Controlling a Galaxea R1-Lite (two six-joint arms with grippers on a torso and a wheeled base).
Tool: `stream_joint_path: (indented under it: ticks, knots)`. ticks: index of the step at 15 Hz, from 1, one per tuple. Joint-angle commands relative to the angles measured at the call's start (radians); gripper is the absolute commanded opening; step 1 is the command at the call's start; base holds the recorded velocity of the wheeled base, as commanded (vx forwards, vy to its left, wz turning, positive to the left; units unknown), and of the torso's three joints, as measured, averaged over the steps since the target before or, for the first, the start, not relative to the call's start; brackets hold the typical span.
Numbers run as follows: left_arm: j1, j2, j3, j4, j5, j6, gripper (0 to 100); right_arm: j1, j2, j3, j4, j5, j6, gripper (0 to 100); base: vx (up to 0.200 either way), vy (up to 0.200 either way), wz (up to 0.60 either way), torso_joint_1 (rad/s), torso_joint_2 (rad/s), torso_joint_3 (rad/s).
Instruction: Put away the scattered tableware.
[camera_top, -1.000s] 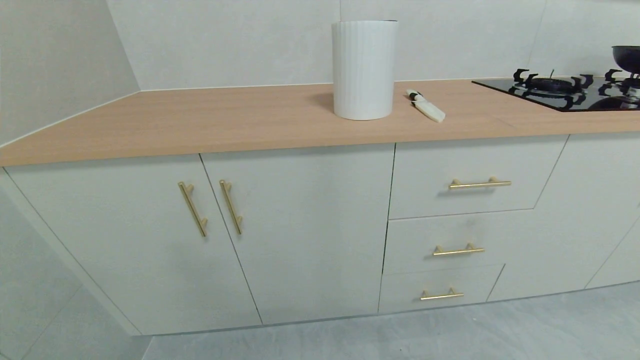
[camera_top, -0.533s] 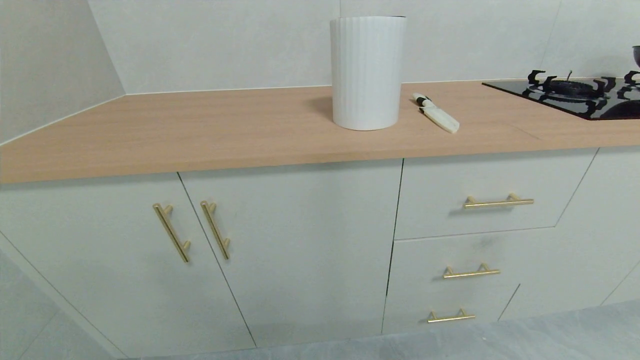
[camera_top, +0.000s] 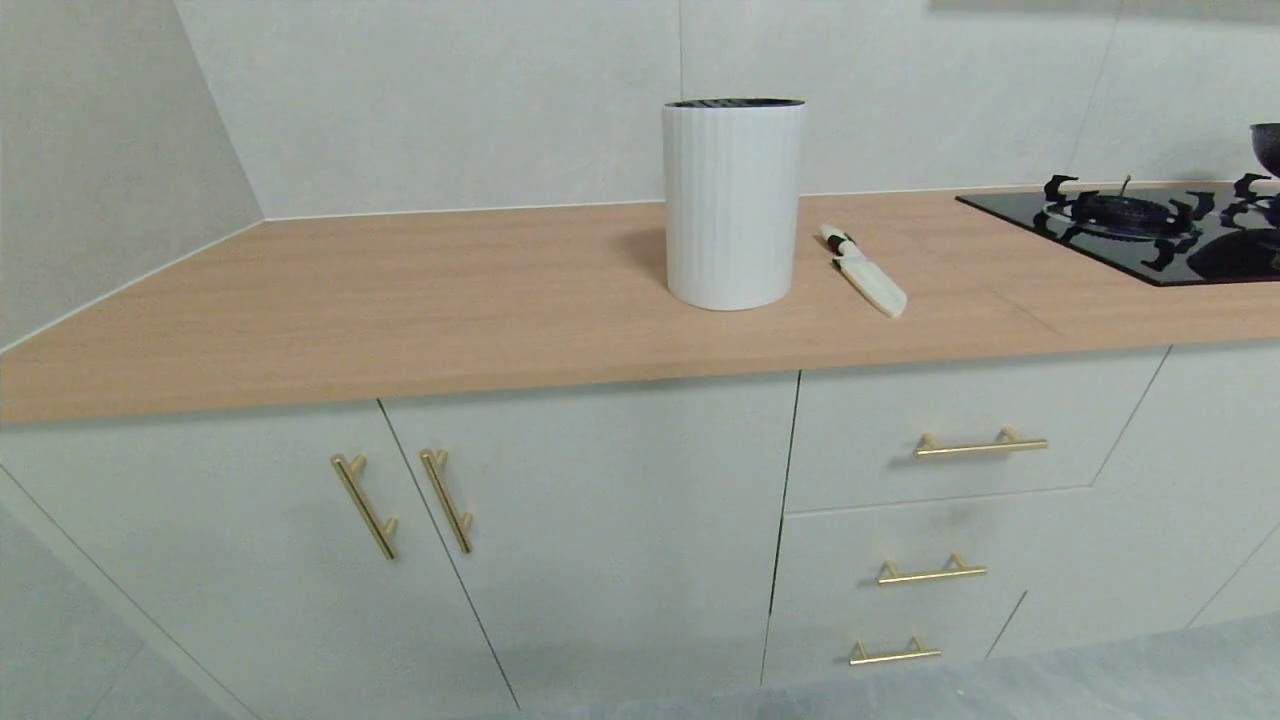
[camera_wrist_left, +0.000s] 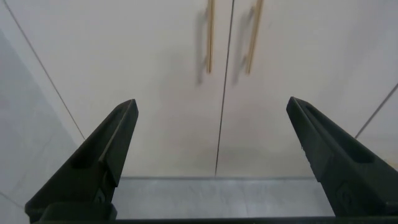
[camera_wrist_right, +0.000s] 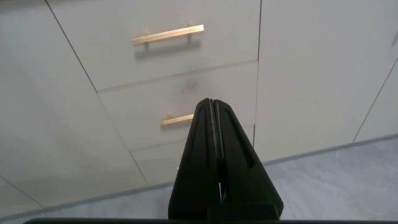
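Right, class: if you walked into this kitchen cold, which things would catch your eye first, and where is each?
The tall white ribbed holder stands upright on the wooden countertop. A pale knife lies flat beside it, apart from it, on the side toward the black hob. Below, gold handles stand out on the pale cupboard fronts.

A white ribbed knife holder (camera_top: 733, 202) stands upright on the wooden counter. A cream-bladed knife (camera_top: 864, 270) lies flat just to its right, black-banded handle pointing far.
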Motion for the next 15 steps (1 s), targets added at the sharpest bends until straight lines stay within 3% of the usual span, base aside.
stream_joint_path:
  ticks: [1,15]
  knots:
    - [0.000,0.000,0.000,0.000,0.000,0.000,100,0.000,0.002,0.000,0.000,0.000,0.000,0,0.000,0.000,0.00,0.105,-0.45,-0.359]
    - [0.000,0.000,0.000,0.000,0.002,-0.003,100,0.000,0.003,0.000,0.000,-0.014,0.003,0,0.000,0.000,0.00,0.158,-0.48,-0.325]
